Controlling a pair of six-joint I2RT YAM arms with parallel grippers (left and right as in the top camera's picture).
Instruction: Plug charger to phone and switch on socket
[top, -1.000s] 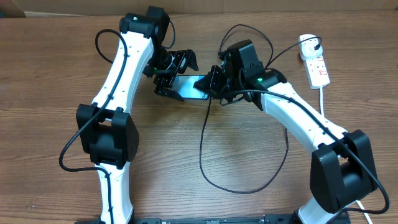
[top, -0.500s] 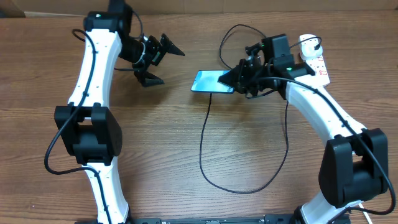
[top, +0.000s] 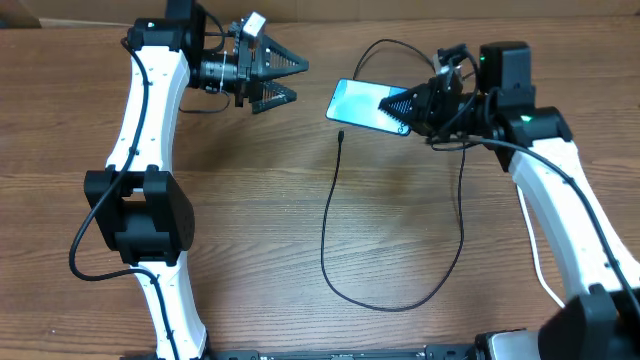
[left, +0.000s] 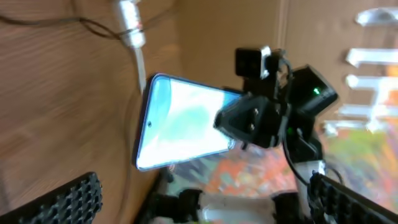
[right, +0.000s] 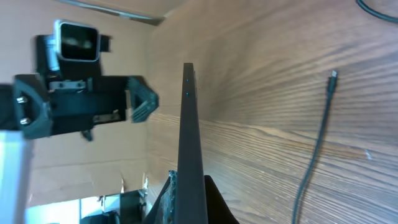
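My right gripper (top: 408, 104) is shut on the right end of the phone (top: 362, 102) and holds it tilted above the table. The phone's lit screen faces the left wrist view (left: 186, 121); in the right wrist view it is edge-on (right: 188, 124) between my fingers (right: 189, 202). The charger (top: 330, 230) lies in a big loop on the wood. Its plug tip (top: 341, 135) lies loose below the phone, apart from it, and also shows in the right wrist view (right: 333, 76). My left gripper (top: 282, 80) is open and empty, left of the phone, pointing at it. The socket is hidden under my right arm.
The wooden table (top: 250, 230) carries the cable loop at the centre. A cardboard wall (top: 330, 8) runs along the back edge. My right arm (top: 550, 190) covers part of the right side.
My left gripper swung up away from the phone and now points back at it. My right gripper carried the phone right and up. The charger tip stayed on the table.
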